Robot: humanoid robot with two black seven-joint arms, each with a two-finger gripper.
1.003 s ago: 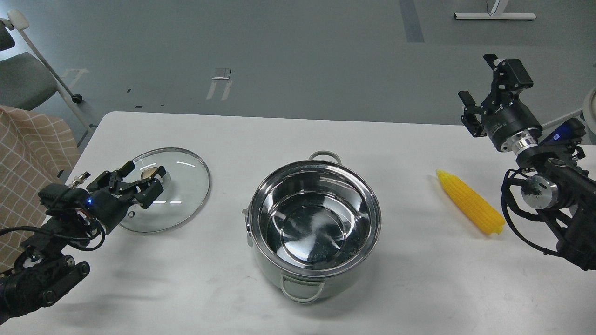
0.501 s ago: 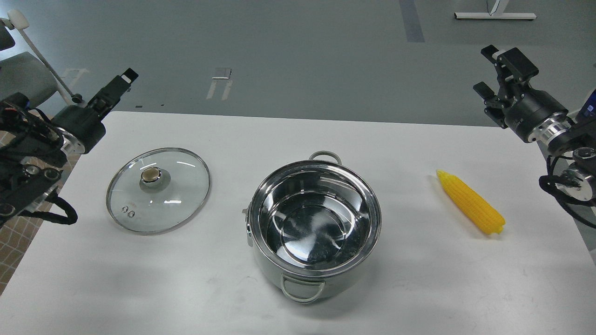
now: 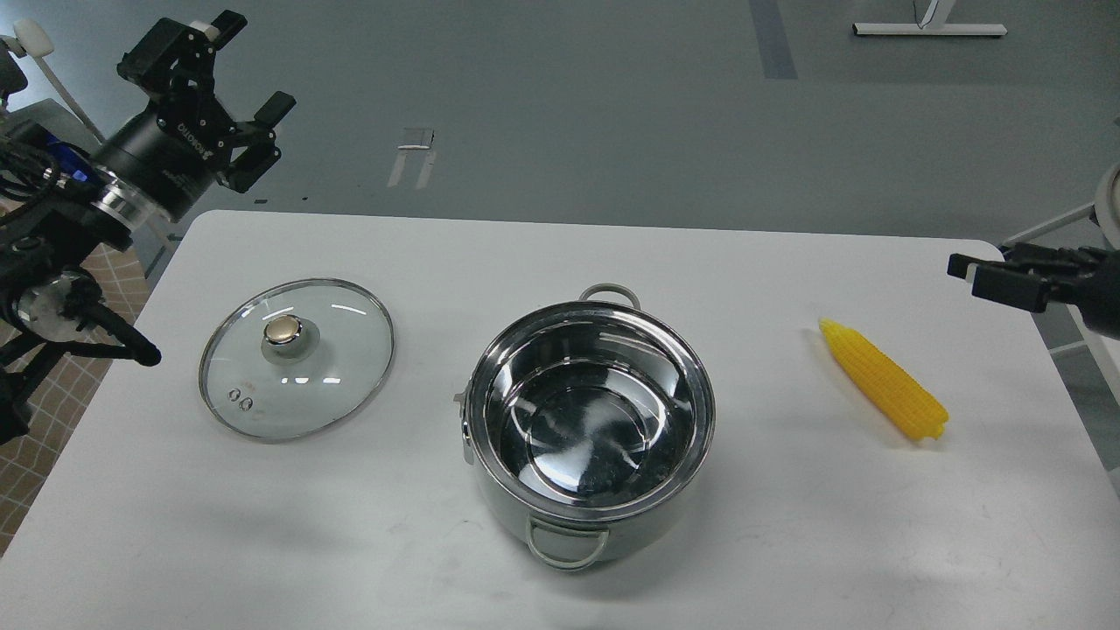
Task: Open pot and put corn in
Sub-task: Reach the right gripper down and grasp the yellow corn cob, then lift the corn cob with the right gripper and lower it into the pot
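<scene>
The pot [image 3: 591, 420] stands open and empty at the table's middle, with a loop handle at the near side and one at the far side. The corn [image 3: 884, 381] lies on the table to the pot's right, its tapered end pointing far-left. The glass lid [image 3: 337, 385] with its gold knob [image 3: 283, 331] lies flat to the pot's left. My left gripper [image 3: 254, 61] is open and empty, raised beyond the table's far left corner, well away from the lid. My right gripper [image 3: 980, 273] comes in at the right edge, pointing left, up and to the right of the corn. It is seen dark and side-on.
The white table [image 3: 560, 254] has rounded corners, and its right edge runs close to the corn. A chair [image 3: 35, 131] and a checked cloth [image 3: 52, 411] are off the table's left side. Grey floor lies behind.
My left gripper has let go of the lid's knob and risen to the far upper left. My right arm has swung down towards the right edge and now points left.
</scene>
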